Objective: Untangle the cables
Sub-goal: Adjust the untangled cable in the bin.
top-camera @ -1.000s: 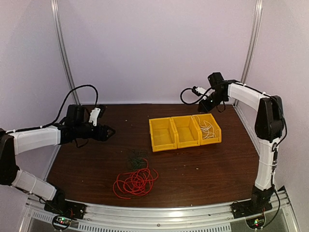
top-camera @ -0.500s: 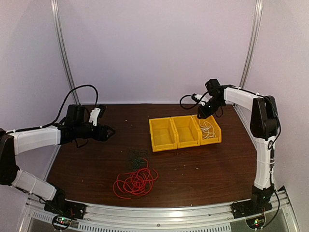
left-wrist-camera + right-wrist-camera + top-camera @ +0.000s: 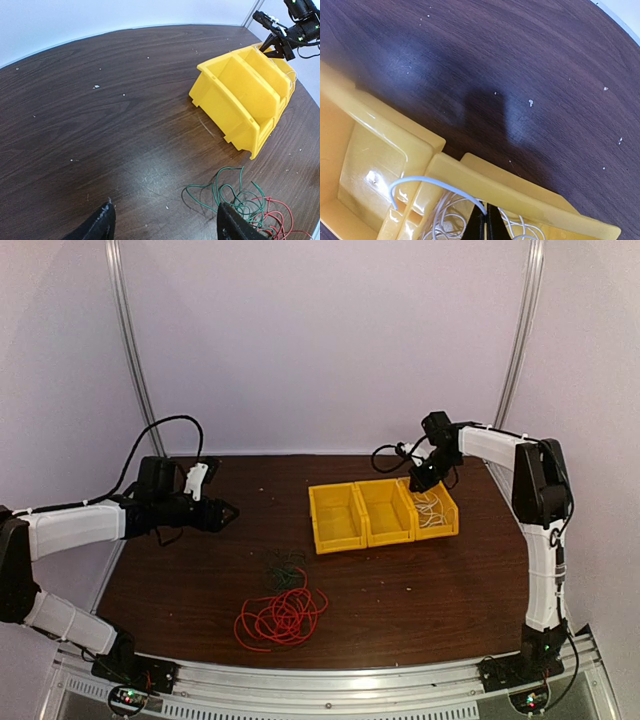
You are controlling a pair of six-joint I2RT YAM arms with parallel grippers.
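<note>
1. My right end effector (image 3: 482, 214) is clamped closed at the far rim of the right bin (image 3: 441, 528). A loop of the white cable (image 3: 427, 177) runs into its tips.
2. The rest of the white cable lies coiled in that bin, just below the tips.
3. My left end effector (image 3: 165, 217) hangs wide open, holding nothing, above the worktop (image 3: 420, 590).
4. The green cable (image 3: 235, 196) lies near it, on the worktop.
5. The red cable (image 3: 282, 618) overlaps the green one, toward the near edge, well apart from the right end effector.
</note>
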